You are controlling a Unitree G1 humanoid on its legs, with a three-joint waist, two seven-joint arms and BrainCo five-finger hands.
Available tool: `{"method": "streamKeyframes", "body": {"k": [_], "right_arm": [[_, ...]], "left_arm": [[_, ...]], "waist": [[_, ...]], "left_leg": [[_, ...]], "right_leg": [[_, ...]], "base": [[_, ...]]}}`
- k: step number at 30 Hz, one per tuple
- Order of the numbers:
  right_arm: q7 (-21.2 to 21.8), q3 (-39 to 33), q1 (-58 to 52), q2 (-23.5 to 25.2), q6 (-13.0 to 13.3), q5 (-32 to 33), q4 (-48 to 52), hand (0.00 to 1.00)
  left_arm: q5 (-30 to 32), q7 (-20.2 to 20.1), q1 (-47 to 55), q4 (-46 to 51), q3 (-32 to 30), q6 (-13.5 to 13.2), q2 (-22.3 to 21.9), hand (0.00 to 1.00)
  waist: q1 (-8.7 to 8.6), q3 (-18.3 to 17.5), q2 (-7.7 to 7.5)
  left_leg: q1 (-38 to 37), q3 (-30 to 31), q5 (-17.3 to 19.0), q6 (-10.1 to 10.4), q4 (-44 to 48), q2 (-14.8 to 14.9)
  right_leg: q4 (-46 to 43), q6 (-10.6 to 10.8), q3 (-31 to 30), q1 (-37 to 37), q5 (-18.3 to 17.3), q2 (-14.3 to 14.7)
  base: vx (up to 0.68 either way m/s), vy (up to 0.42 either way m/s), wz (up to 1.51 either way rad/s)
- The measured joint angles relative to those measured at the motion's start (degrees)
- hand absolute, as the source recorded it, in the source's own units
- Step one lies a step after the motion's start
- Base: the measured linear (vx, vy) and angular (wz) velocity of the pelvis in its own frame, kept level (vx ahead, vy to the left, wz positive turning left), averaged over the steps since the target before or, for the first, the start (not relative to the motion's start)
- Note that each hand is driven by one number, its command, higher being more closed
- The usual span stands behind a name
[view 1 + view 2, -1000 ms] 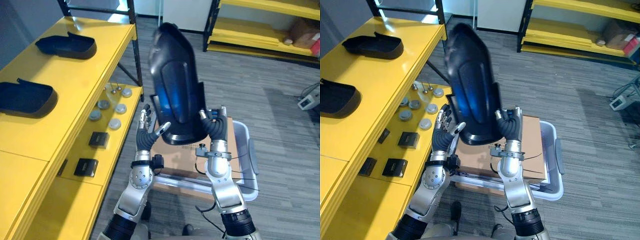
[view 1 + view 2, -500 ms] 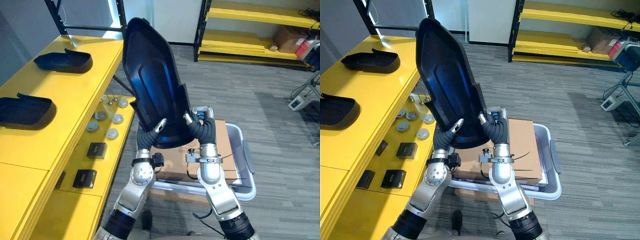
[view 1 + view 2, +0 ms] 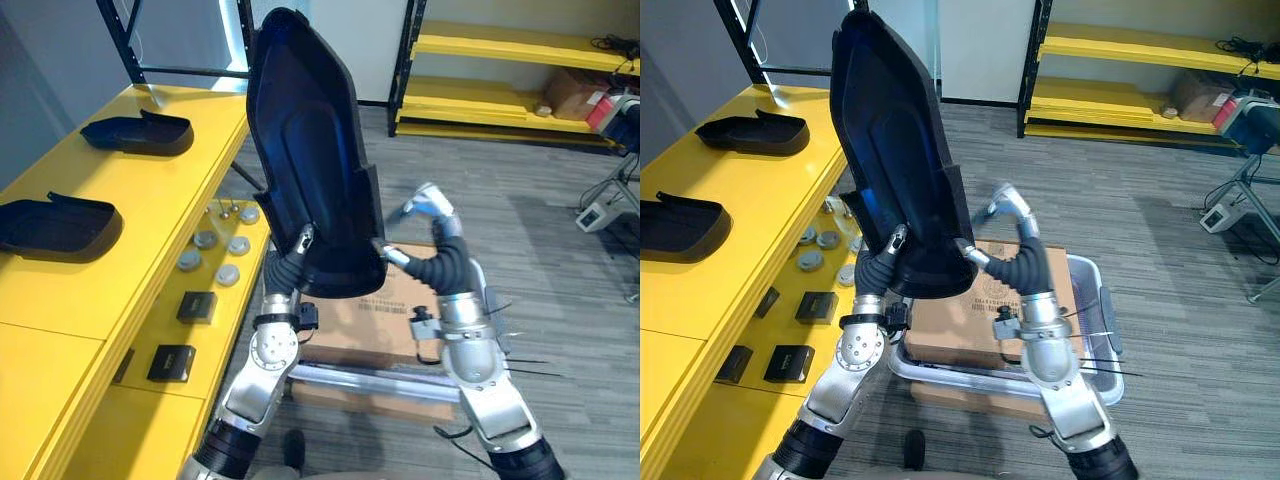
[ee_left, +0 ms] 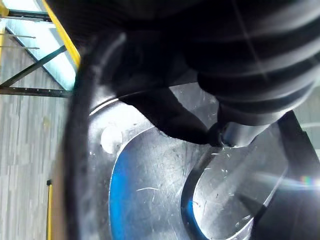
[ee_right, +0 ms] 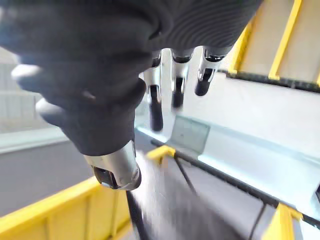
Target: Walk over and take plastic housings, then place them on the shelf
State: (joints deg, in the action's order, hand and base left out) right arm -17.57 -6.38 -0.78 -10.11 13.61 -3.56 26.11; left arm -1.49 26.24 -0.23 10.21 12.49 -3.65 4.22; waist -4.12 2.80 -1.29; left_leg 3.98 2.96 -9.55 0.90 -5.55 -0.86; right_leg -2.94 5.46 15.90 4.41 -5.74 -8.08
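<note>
Plastic housing [image 3: 310, 150] is gripped upright at its lower end by left hand [image 3: 297, 255], right hand [image 3: 433, 212] is held open beside it; two housings [image 3: 55, 225] are already set on yellow shelf [image 3: 150, 190] left of the hands, this one not yet placed.

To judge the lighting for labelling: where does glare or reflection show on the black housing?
Left wrist view: strong white glare and a blue sheen on the housing beside the left hand. Left eye view: a soft blue sheen on its inner face.
</note>
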Motion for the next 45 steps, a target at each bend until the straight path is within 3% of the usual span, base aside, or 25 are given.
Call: {"method": "streamKeyframes", "body": {"k": [5, 10, 12, 17, 20, 24, 27, 30, 32, 34, 35, 36, 37, 38, 39, 42, 43, 44, 45], "right_arm": [[-4.6, -16.4, -8.1, 5.4, 1.4, 5.4, -8.6, 0.0], [-4.5, -19.6, -13.7, 5.5, -0.7, 9.2, -29.7, 0.0], [-2.1, -19.3, -14.8, 5.5, -2.7, 12.1, -41.7, 0.0], [6.9, -14.8, -16.6, 6.2, -6.6, 11.1, -66.5, 0.0], [9.3, -12.6, -16.8, 8.7, -8.9, 10.9, -75.2, 0.0], [10.1, -10.5, -16.9, 9.5, -9.7, 10.8, -75.1, 0.0], [10.0, -8.2, -16.8, 9.3, -9.7, 10.6, -74.5, 0.0], [9.6, -8.2, -15.1, 9.3, -9.7, 10.6, -74.7, 0.0], [8.8, -8.1, -13.1, 8.3, -9.7, 10.1, -74.8, 0.0], [8.8, -8.2, -12.7, 6.7, -9.7, 9.7, -75.5, 0.0], [8.9, -8.2, -11.5, 7.5, -9.8, 9.5, -78.2, 0.0], [8.8, -8.3, -10.5, 7.8, -9.7, 9.5, -79.2, 0.0], [8.7, -8.3, -9.6, 7.6, -9.9, 9.6, -80.0, 0.0], [8.8, -8.1, -8.4, 7.3, -10.0, 9.6, -80.0, 0.0], [8.7, -7.6, -7.5, 7.4, -10.1, 9.4, -80.9, 0.0], [8.7, -6.0, -4.9, 8.6, -10.2, 8.3, -81.1, 0.0], [8.7, -5.9, -4.3, 8.8, -10.3, 7.4, -81.1, 0.0], [8.8, -5.5, -4.0, 9.1, -10.3, 7.2, -81.0, 0.0], [8.8, -5.3, -3.9, 9.1, -10.4, 7.1, -81.0, 0.0]], "left_arm": [[-0.1, -0.1, 6.2, 3.1, -5.3, 0.0, -1.4, 1.0], [-0.1, -0.8, 10.3, 6.8, -6.6, -1.6, -1.9, 1.0], [-0.2, -2.4, 11.1, 7.8, -6.6, -2.3, -2.0, 1.0], [-0.7, -5.5, 12.8, 8.6, -6.1, -3.7, -3.0, 1.0], [-0.7, -6.4, 13.1, 8.6, -5.7, -3.7, -3.2, 1.0], [-0.7, -7.5, 15.0, 8.9, -5.7, -3.7, -4.6, 1.0], [-0.7, -7.5, 15.2, 9.7, -4.9, -3.7, -5.4, 1.0], [-1.3, -7.3, 15.0, 10.6, -4.5, -3.8, -5.9, 1.0], [-1.4, -7.2, 15.0, 10.3, -3.6, -3.8, -6.9, 1.0], [-1.9, -7.5, 14.7, 9.8, -1.4, -4.0, -7.3, 1.0], [-2.5, -7.9, 13.7, 9.2, 0.0, -4.6, -6.1, 1.0], [-2.6, -8.1, 12.9, 8.9, 0.4, -4.9, -5.4, 1.0], [-3.1, -8.5, 12.1, 7.5, 0.9, -5.4, -5.6, 1.0], [-3.6, -8.9, 11.0, 5.7, 1.7, -5.7, -6.1, 1.0], [-4.4, -9.3, 9.8, 3.9, 2.7, -5.7, -5.9, 1.0], [-5.3, -9.4, 8.4, 3.5, 3.5, -5.7, -5.4, 1.0], [-5.3, -9.7, 7.4, 3.0, 4.2, -5.7, -5.2, 1.0], [-5.3, -9.8, 7.0, 2.4, 5.0, -5.7, -5.0, 1.0], [-5.3, -9.8, 7.0, 2.4, 5.2, -5.7, -5.1, 1.0]], "waist": [[-0.66, -0.2, 0.4], [-1.36, -0.5, 1.11], [-1.29, -0.7, 1.52], [-0.65, -0.8, 2.02], [0.43, -0.7, 1.92], [1.17, -0.5, 1.98], [1.59, 0.3, 1.77], [1.88, 1.7, 0.96], [1.83, 1.7, 2.6], [1.56, 1.1, 4.65], [0.87, 0.9, 2.42], [1.21, 1.1, 1.68], [1.76, 0.9, 2.87], [0.86, 0.6, 3.5], [0.51, 0.6, 3.4], [0.73, 0.9, 2.84], [1.34, 1.2, 2.28], [1.93, 1.3, 2.22], [2.0, 1.3, 2.27]], "left_leg": [[0.1, 0.1, 0.0, 0.0, 0.0, 0.1], [0.2, -0.1, 0.4, 0.0, 0.0, 0.2], [0.2, -0.1, 0.4, 0.1, 0.0, 0.3], [-0.7, 0.2, 0.4, 0.1, 0.0, 0.6], [-1.7, 0.7, 0.9, 0.5, 0.0, 0.7], [-1.7, 2.1, 1.2, 0.5, 0.0, 0.6], [1.8, 3.5, 1.5, 0.1, 1.7, -0.1], [6.8, -13.3, 6.7, -5.1, 6.8, 3.4], [9.0, -31.5, 8.5, -7.0, 13.6, 9.8], [9.3, -34.8, 10.5, -8.3, 14.6, 10.0], [9.7, -38.7, 14.3, -9.5, 16.8, 9.3], [10.1, -40.1, 14.9, -10.7, 19.5, 9.5], [10.1, -39.6, 14.5, -10.2, 22.5, 10.9], [9.8, -38.3, 12.1, -6.1, 21.4, 9.3], [10.0, -36.5, 12.4, -6.6, 21.4, 7.4], [11.8, -34.6, 14.2, -8.2, 23.1, 5.3], [11.7, -33.4, 15.5, -8.6, 23.9, 4.2], [10.7, -32.4, 17.6, -8.1, 23.8, 3.3], [10.3, -32.0, 17.8, -8.0, 23.5, 3.1]], "right_leg": [[0.2, -0.2, 0.2, 0.1, -0.2, 0.1], [0.0, -0.3, 0.1, -0.1, -0.3, 0.0], [-0.5, -0.2, 0.1, -0.1, -0.5, 0.1], [-2.2, 0.0, 0.8, 0.6, -1.4, 0.2], [-3.6, -0.2, 1.2, 1.6, -2.4, 0.2], [-6.1, -0.2, 2.9, 1.7, -4.0, -0.1], [-9.5, -0.5, 9.1, 1.3, -5.9, -1.0], [-8.9, -0.7, 17.3, 1.4, -5.8, -2.8], [-10.3, -0.7, 23.5, 2.4, -5.9, -3.4], [-12.2, -0.4, 28.3, 3.5, -6.2, -3.7], [-9.8, -0.4, 30.9, 5.0, -6.5, -6.2], [-9.1, 1.9, 32.1, 5.7, -7.2, -7.2], [-9.7, 2.5, 33.2, 6.0, -7.2, -7.1], [-10.0, 3.5, 35.2, 7.5, -7.4, -7.3], [-9.5, 3.6, 36.5, 8.4, -6.3, -7.9], [-11.1, 4.1, 38.9, 9.1, -5.8, -9.6], [-15.1, 3.9, 38.9, 9.2, -5.7, -11.8], [-23.3, -2.7, 35.1, 7.2, -5.4, -15.1], [-25.3, -4.3, 33.7, 6.4, -5.2, -15.6]], "base": [[0.0, 0.0, 0.0], [0.0, 0.0, -0.01], [0.0, 0.0, 0.02], [-0.01, -0.018, 0.09], [-0.02, -0.04, 0.1], [-0.05, -0.036, 0.21], [-0.06, -0.053, 1.11], [-0.04, -0.011, 1.4], [0.04, 0.033, 1.26], [0.09, 0.067, 1.56], [0.09, 0.117, 1.54], [0.14, 0.128, 1.17], [0.15, 0.07, 0.97], [0.21, 0.134, 1.11], [0.17, 0.144, 1.0], [0.18, 0.171, 0.63], [0.15, 0.171, 0.6], [0.15, 0.176, 0.48], [0.17, 0.173, 0.42]]}}
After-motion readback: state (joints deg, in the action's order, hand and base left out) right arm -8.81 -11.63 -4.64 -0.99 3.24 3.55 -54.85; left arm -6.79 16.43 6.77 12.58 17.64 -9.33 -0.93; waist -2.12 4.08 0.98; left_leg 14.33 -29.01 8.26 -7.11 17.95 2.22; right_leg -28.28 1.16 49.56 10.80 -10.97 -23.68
